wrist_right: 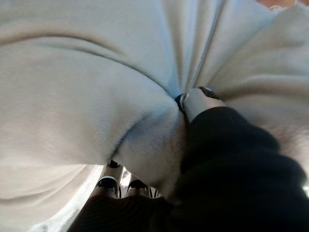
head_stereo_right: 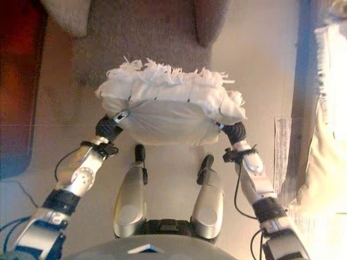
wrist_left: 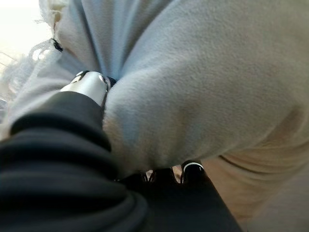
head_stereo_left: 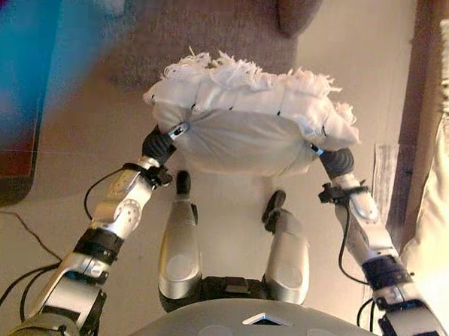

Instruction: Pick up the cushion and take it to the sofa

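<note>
A white cushion (head_stereo_left: 249, 120) with a fringed far edge is held up in the air between my two hands, above the pale floor. My left hand (head_stereo_left: 159, 143) grips its left end, with the thumb (wrist_left: 89, 84) dug into the fabric and fingers (wrist_left: 193, 169) under it. My right hand (head_stereo_left: 336, 160) grips the right end the same way, thumb (wrist_right: 198, 101) pressed into a fold of the cushion (wrist_right: 87, 82). The grey-brown sofa (head_stereo_left: 209, 32) lies just beyond the cushion's far edge.
A dark red-brown piece of furniture (head_stereo_left: 6, 164) stands at the left, with a blue blurred shape (head_stereo_left: 27, 52) over it. A dark brown piece of furniture and cream cloth (head_stereo_left: 447, 149) stand at the right. A dark rounded arm (head_stereo_left: 299, 10) sits at the sofa's right.
</note>
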Robot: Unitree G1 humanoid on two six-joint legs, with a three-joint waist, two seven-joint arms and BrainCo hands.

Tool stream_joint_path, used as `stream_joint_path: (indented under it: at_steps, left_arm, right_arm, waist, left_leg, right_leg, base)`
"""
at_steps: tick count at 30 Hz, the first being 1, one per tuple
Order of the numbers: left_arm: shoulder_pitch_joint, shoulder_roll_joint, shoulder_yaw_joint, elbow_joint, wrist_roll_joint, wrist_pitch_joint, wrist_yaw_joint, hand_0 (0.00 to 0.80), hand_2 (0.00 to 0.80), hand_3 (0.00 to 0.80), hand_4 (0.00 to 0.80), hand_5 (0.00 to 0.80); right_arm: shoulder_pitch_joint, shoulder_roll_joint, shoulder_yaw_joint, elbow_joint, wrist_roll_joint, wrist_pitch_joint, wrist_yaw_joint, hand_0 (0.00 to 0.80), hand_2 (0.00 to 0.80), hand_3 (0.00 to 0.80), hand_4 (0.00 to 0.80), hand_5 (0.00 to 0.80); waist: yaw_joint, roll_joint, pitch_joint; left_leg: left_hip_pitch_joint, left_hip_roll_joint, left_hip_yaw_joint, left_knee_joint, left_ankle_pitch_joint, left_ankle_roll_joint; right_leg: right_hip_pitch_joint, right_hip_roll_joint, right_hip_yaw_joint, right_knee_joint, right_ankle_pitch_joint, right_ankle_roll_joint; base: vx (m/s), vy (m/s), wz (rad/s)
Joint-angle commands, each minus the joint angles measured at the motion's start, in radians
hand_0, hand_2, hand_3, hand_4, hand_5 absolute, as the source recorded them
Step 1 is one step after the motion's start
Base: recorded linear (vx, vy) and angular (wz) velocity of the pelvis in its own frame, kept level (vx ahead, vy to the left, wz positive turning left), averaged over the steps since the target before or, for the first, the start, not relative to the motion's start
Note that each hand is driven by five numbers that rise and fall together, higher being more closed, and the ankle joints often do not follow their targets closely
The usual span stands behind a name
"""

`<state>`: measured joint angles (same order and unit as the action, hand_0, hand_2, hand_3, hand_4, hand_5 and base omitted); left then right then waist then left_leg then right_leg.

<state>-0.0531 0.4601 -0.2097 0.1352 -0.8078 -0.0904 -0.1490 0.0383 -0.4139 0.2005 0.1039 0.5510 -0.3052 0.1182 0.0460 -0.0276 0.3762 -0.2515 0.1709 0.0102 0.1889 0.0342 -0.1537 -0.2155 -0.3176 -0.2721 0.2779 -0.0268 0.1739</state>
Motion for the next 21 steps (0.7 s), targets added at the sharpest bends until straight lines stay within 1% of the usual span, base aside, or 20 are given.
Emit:
stream_joint_path:
  at_steps: [1,3,6,9,11,12,13,14,15,16,17,18,19,21]
  left_arm:
    - [0.04,-0.035,0.023,-0.204,0.016,-0.15,-0.029,0.8,0.8,0.8,0.8,0.8]
    - [0.085,-0.038,0.043,-0.274,0.008,-0.191,-0.047,0.8,0.8,0.8,0.8,0.8]
    - [0.124,-0.04,0.055,-0.363,-0.005,-0.236,-0.06,0.8,0.8,0.8,0.8,0.8]
    - [0.137,-0.033,0.054,-0.423,0.017,-0.274,-0.067,0.8,0.8,0.8,0.8,0.8]
    - [0.137,-0.017,0.056,-0.45,0.031,-0.284,-0.055,0.8,0.8,0.8,0.8,0.8]
    - [0.134,-0.008,0.06,-0.461,0.038,-0.276,-0.053,0.8,0.8,0.8,0.8,0.8]
    - [0.132,0.002,0.063,-0.466,0.04,-0.275,-0.053,0.8,0.8,0.8,0.8,0.8]
    - [0.126,0.014,0.062,-0.47,0.046,-0.279,-0.057,0.8,0.8,0.8,0.8,0.8]
    - [0.12,0.023,0.055,-0.469,0.051,-0.282,-0.056,0.8,0.8,0.8,0.8,0.8]
    - [0.113,0.032,0.049,-0.469,0.047,-0.279,-0.048,0.8,0.8,0.8,0.8,0.8]
    - [0.11,0.036,0.044,-0.469,0.039,-0.276,-0.037,0.8,0.8,0.8,0.8,0.8]
    - [0.112,0.035,0.045,-0.471,0.038,-0.279,-0.03,0.8,0.8,0.8,0.8,0.8]
    - [0.115,0.033,0.047,-0.473,0.044,-0.297,-0.014,0.8,0.8,0.8,0.8,0.8]
    - [0.113,0.032,0.05,-0.478,0.048,-0.319,0.002,0.8,0.8,0.8,0.8,0.8]
  right_arm:
    - [0.013,-0.007,-0.036,-0.221,-0.137,-0.126,-0.016,0.8,0.8,0.8,0.8,0.8]
    - [0.04,-0.018,-0.057,-0.305,-0.173,-0.135,-0.043,0.8,0.8,0.8,0.8,0.8]
    - [0.061,-0.033,-0.079,-0.422,-0.219,-0.128,-0.108,0.8,0.8,0.8,0.8,0.8]
    - [0.071,-0.04,-0.093,-0.487,-0.227,-0.132,-0.15,0.8,0.8,0.8,0.8,0.8]
    - [0.074,-0.044,-0.094,-0.522,-0.225,-0.135,-0.163,0.8,0.8,0.8,0.8,0.8]
    - [0.076,-0.045,-0.09,-0.538,-0.228,-0.139,-0.171,0.8,0.8,0.8,0.8,0.8]
    - [0.08,-0.049,-0.088,-0.548,-0.23,-0.142,-0.177,0.8,0.8,0.8,0.8,0.8]
    - [0.081,-0.052,-0.081,-0.556,-0.255,-0.147,-0.197,0.8,0.8,0.8,0.8,0.8]
    - [0.08,-0.057,-0.073,-0.558,-0.28,-0.144,-0.228,0.8,0.8,0.8,0.8,0.8]
    - [0.077,-0.062,-0.067,-0.553,-0.293,-0.144,-0.253,0.8,0.8,0.8,0.8,0.8]
    - [0.065,-0.073,-0.058,-0.546,-0.294,-0.142,-0.277,0.8,0.8,0.8,0.8,0.8]
    - [0.052,-0.078,-0.053,-0.542,-0.288,-0.142,-0.279,0.8,0.8,0.8,0.8,0.8]
    - [0.028,-0.085,-0.043,-0.529,-0.273,-0.147,-0.269,0.8,0.8,0.8,0.8,0.8]
    - [0.001,-0.092,-0.034,-0.515,-0.267,-0.15,-0.258,0.8,0.8,0.8,0.8,0.8]
  waist:
    - [0.021,-0.003,-0.192]
    - [0.022,-0.006,-0.222]
    - [0.024,-0.008,-0.254]
    - [0.023,-0.012,-0.272]
    - [0.019,-0.013,-0.279]
    - [0.015,-0.015,-0.281]
    - [0.012,-0.016,-0.283]
    - [0.005,-0.016,-0.285]
    - [-0.004,-0.016,-0.284]
    - [-0.011,-0.019,-0.287]
    - [-0.014,-0.023,-0.289]
    - [-0.012,-0.024,-0.29]
    - [-0.008,-0.024,-0.292]
    - [-0.004,-0.02,-0.291]
  left_leg:
    - [0.132,0.018,0.021,-0.073,-0.037,0.041]
    - [0.168,0.012,0.029,-0.095,-0.044,0.046]
    - [0.229,0.0,0.039,-0.139,-0.051,0.055]
    - [0.265,-0.012,0.038,-0.169,-0.059,0.063]
    - [0.288,-0.019,0.038,-0.198,-0.057,0.07]
    - [0.295,-0.023,0.037,-0.212,-0.054,0.074]
    - [0.3,-0.026,0.034,-0.222,-0.051,0.08]
    - [0.304,-0.029,0.034,-0.232,-0.046,0.086]
    - [0.313,-0.031,0.023,-0.239,-0.047,0.093]
    - [0.312,-0.035,0.01,-0.241,-0.044,0.101]
    - [0.319,-0.034,0.01,-0.244,-0.043,0.099]
    - [0.326,-0.03,0.018,-0.248,-0.041,0.094]
    - [0.338,-0.021,0.037,-0.259,-0.039,0.085]
    - [0.346,-0.005,0.049,-0.264,-0.036,0.077]
  right_leg:
    - [0.164,-0.063,-0.007,-0.192,0.134,0.079]
    - [0.205,-0.06,-0.013,-0.218,0.132,0.075]
    - [0.263,-0.06,-0.022,-0.258,0.137,0.074]
    - [0.291,-0.07,-0.027,-0.29,0.158,0.074]
    - [0.297,-0.067,-0.018,-0.292,0.165,0.073]
    - [0.296,-0.059,-0.006,-0.286,0.16,0.07]
    - [0.294,-0.046,0.007,-0.278,0.148,0.067]
    - [0.289,-0.022,0.03,-0.267,0.127,0.059]
    - [0.284,0.013,0.062,-0.253,0.096,0.05]
    - [0.273,0.046,0.089,-0.252,0.081,0.042]
    - [0.271,0.074,0.095,-0.255,0.069,0.033]
    - [0.274,0.084,0.086,-0.263,0.068,0.029]
    - [0.284,0.098,0.068,-0.285,0.069,0.02]
    - [0.292,0.105,0.071,-0.296,0.068,0.011]
  base:
    - [0.168,0.065,-0.06]
    - [0.138,0.064,-0.04]
    - [0.128,0.077,-0.1]
    - [0.093,0.056,-0.1]
    - [0.071,0.02,-0.1]
    - [0.043,-0.014,-0.09]
    - [0.035,-0.067,-0.05]
    - [0.045,-0.116,-0.05]
    - [0.046,-0.15,-0.05]
    - [0.05,-0.182,0.0]
    - [0.03,-0.18,0.03]
    - [0.024,-0.221,0.0]
    - [0.006,-0.218,-0.13]
    - [-0.009,-0.252,-0.23]
